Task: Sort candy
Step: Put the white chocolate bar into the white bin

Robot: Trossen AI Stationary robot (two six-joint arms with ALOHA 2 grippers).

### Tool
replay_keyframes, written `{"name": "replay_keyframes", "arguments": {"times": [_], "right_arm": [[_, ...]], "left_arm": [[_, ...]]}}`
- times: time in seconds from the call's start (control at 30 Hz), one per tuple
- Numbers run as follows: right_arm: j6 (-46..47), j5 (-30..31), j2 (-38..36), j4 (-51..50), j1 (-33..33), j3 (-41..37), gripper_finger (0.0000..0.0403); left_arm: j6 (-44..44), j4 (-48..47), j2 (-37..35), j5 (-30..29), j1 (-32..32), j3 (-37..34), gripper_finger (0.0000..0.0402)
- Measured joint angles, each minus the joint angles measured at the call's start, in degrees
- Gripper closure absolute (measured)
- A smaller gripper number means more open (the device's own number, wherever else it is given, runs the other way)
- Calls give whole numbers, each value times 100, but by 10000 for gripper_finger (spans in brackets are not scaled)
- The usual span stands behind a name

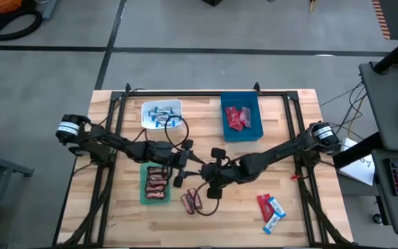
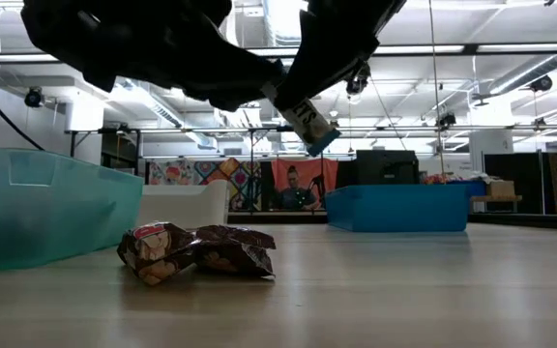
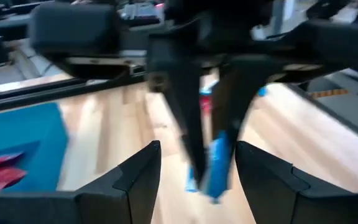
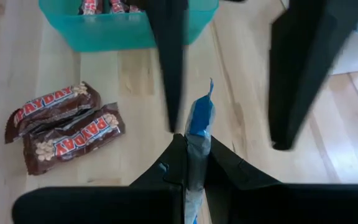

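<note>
A blue-and-white mini bar (image 4: 199,118) is held in mid-air by my right gripper (image 4: 196,140), shut on it over the table's middle (image 1: 209,178). My left gripper (image 3: 197,146) is open and faces it (image 1: 187,166), with one finger on either side of the bar's free end and neither touching it. Two dark brown bars (image 4: 61,127) lie flat on the table beside the green bin (image 4: 129,31). A red packet and blue bars (image 1: 271,207) lie near the table's near right corner. My right gripper pinches the blue-and-white bar between its two fingers by one end (image 2: 286,104). The bar is lifted clear of the table and tilted, and its free end (image 2: 322,145) sticks out beyond the fingertips, between the left gripper's open fingers.
The white bin (image 1: 162,114) holds blue bars, the blue bin (image 1: 240,116) holds red packets, and the green bin (image 1: 156,183) holds brown bars. The two arms meet closely at the table's middle. Bare wood lies along the near edge and the far right.
</note>
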Motion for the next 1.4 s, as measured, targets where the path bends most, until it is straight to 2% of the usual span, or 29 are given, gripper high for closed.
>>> {"name": "replay_keyframes", "arguments": {"times": [0.1,0.2,0.47,0.73,0.87,0.97,1.2,1.3,1.4], "right_arm": [[-64,-24,0,61,-1,0,378],[-89,-33,0,96,4,2,378],[-114,-7,-4,65,2,2,369],[172,-56,-15,3,-62,4,304],[187,-61,-93,-127,-95,3,291],[245,-23,-258,-264,-107,8,291],[384,-3,-680,-531,-120,15,289],[384,-4,-796,-541,-119,15,290],[384,-7,-804,-566,-119,2,291]], "left_arm": [[41,7,57,-74,4,0,216],[73,2,110,-59,-4,0,240],[179,-8,106,55,-5,0,382],[74,-347,80,-8,2,165,392],[142,-1278,-24,-30,44,527,396],[333,-2369,-155,-157,98,857,396],[933,-5415,-486,-1103,373,1779,396],[1031,-6326,-631,-1402,587,2059,396],[1151,-6809,-932,-1499,871,2237,396]]}}
